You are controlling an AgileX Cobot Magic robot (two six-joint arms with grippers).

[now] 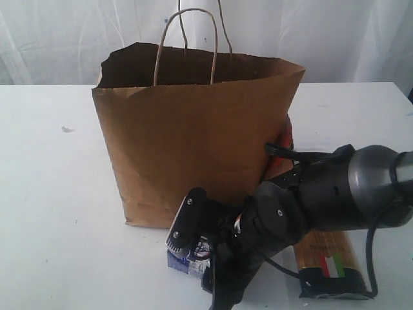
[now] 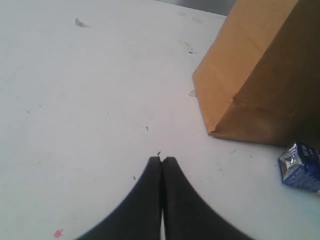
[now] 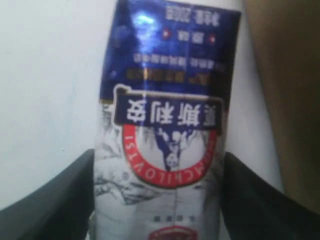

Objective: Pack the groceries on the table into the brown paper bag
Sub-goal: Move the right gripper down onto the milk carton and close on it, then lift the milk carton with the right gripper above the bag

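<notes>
The right gripper (image 3: 159, 156) has its two black fingers (image 3: 55, 200) set wide, one on each side of the small blue-white carton (image 3: 167, 75). In the right wrist view both fingers lie beside the carton's sides, but the gripper is not yet clamped on the carton. The carton's print is a dark blue field above and a red ring on white below.

In the exterior view this carton is low at the wide plain white tabletop (image 1: 58, 213), just before the front lower corner of the boxy brown kraft paper bag (image 1: 193, 148). It cannot be told if the carton is raised from the surface. The bag stands upright with its mouth open, and its thin twisted-paper loop handles (image 1: 187, 39) stand up above the rim.

The long spaghetti packet with a dark blue end (image 1: 326, 255) lies flat on the tabletop under the right arm, to the right of the carton and apart from it. Past the bag's right edge a narrow red-orange object (image 1: 286, 145) shows, but too little of it is seen to name it.

The left gripper (image 2: 161, 159) is closed with nothing between its fingers, which meet at the tips. It hangs over bare tabletop, well apart from the bag's corner. A tiny white lump (image 2: 80, 22) lies far off on the surface.
</notes>
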